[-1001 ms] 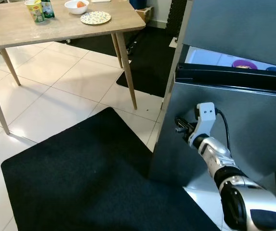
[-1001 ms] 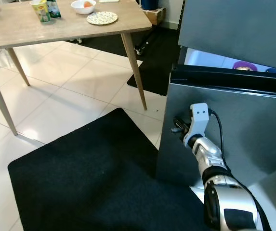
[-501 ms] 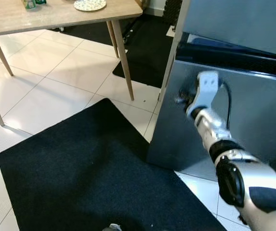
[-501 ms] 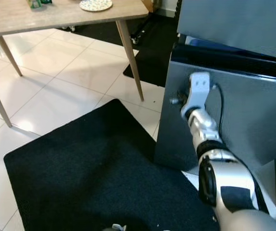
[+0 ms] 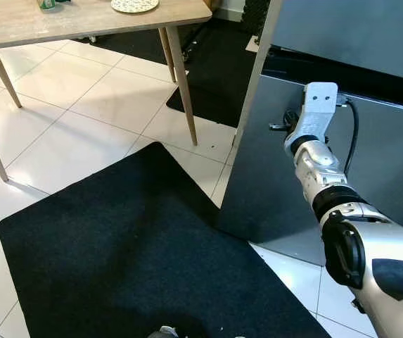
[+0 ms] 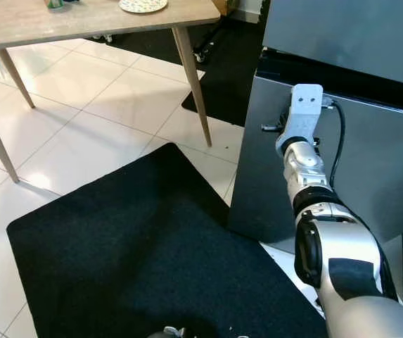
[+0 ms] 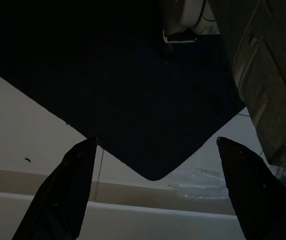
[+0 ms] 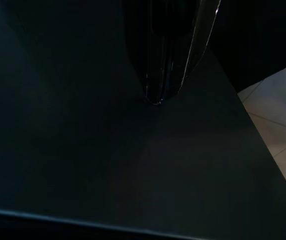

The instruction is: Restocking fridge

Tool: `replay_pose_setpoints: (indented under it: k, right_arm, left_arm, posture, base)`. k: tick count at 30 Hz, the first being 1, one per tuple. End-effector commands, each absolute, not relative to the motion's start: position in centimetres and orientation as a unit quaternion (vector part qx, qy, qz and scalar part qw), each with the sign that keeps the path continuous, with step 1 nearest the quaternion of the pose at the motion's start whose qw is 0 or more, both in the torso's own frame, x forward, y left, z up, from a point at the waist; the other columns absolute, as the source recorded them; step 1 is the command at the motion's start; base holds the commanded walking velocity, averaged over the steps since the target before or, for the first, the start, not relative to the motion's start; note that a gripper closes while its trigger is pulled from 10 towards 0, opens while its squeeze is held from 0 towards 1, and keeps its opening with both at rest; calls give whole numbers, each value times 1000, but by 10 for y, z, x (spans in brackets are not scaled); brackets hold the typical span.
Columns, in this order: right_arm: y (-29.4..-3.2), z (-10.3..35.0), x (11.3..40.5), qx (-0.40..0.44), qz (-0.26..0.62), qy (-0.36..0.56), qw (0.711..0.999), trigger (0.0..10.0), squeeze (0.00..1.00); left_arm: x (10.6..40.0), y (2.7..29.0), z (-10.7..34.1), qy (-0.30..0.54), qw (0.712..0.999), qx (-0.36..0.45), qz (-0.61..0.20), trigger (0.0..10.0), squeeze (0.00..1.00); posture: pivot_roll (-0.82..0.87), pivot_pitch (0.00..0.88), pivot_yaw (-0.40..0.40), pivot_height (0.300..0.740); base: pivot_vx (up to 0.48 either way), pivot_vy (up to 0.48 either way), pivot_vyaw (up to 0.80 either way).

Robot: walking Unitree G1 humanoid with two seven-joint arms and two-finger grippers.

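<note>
**Right gripper against the fridge lower door**

Right arm stretched forward and up, right gripper [image 5: 283,127] pressed to the grey lower door [image 5: 384,176] of the fridge, close to that panel's upper left corner. Black fingertips barely visible past the white wrist block; open or clenched cannot be told. In the right wrist view, one glossy black finger [image 8: 170,55] lying along the dark metal surface, touching it or nearly so.

Lower door standing just below the dark gap [image 6: 356,84] under the grey upper door [image 5: 356,35], panel's left edge above the far right corner of the black mat [image 5: 117,253].

Left gripper [image 7: 152,195] hanging low over the floor, both black fingers spread wide apart, nothing between them; beneath it a corner of the black mat on white tiles.

Wooden table [image 5: 81,21] at the upper left, well apart from the fridge, with a patterned plate [image 5: 134,5] near its right edge. A second dark mat [image 5: 215,77] on the tiles behind the table leg, beside the fridge's left side
</note>
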State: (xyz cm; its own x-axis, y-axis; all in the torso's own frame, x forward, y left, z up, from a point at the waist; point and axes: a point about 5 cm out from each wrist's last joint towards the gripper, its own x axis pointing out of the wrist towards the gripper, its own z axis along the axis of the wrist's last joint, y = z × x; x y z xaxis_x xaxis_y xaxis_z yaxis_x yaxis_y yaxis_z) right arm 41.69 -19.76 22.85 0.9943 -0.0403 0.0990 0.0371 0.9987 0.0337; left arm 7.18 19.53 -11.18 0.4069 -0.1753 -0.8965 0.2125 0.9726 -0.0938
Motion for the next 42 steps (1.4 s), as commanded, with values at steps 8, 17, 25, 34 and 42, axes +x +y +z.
replay_pose_setpoints:
  k: [8, 17, 25, 34, 42]
  right_arm:
    - [-202, 136, 388, -15, 18, 61, 998, 10000, 0]
    - [-220, 29, 317, -24, 26, 222, 975, 10000, 0]
    - [-239, -35, 245, -24, -29, 357, 933, 10000, 0]
    - [-244, -68, 190, -29, -43, 441, 896, 10000, 0]
    - [-241, -76, 178, -27, -44, 463, 885, 10000, 0]
  left_arm:
    - [70, 188, -114, 546, 827, 13, -133, 10000, 0]
    - [91, 193, -110, 534, 835, 27, -128, 10000, 0]
    - [92, 217, -107, 547, 829, 49, -104, 10000, 0]
    - [90, 243, -103, 566, 818, 78, -75, 10000, 0]
    - [119, 266, -90, 529, 842, 104, 1, 10000, 0]
  posture:
    - [73, 247, -3, 740]
    - [51, 195, 3, 740]
    - [40, 143, 0, 740]
    - [17, 82, 0, 740]
    - [3, 54, 4, 740]
  base:
    - [0, 0, 0]
    - [0, 0, 0]
    - [0, 0, 0]
    - [0, 0, 0]
    - [0, 0, 0]
